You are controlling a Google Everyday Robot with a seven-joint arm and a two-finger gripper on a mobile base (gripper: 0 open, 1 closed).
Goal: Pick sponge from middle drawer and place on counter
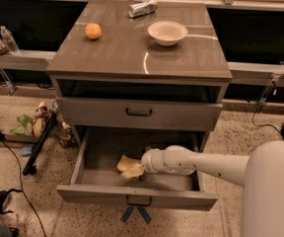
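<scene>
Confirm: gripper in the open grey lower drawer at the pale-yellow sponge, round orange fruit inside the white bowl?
No: the camera view shows the round orange fruit on the grey-brown counter, apart from the white bowl. The gripper is in the grey drawer at the pale-yellow sponge.

orange fruit (93, 31) L | wht bowl (167, 32) R, apart | silver can (142, 8) behind, lying | bottle (9, 39) far L

Pale-yellow sponge (126, 162) in grey middle drawer (137, 194); gripper (134, 171) on white arm (206, 164) sits in that drawer, at the sponge. Glossy grey-brown tabletop (122, 53): orange fruit (93, 31), white bowl (167, 32), silver can (142, 8). Speckled beige floor (240, 127).
</scene>
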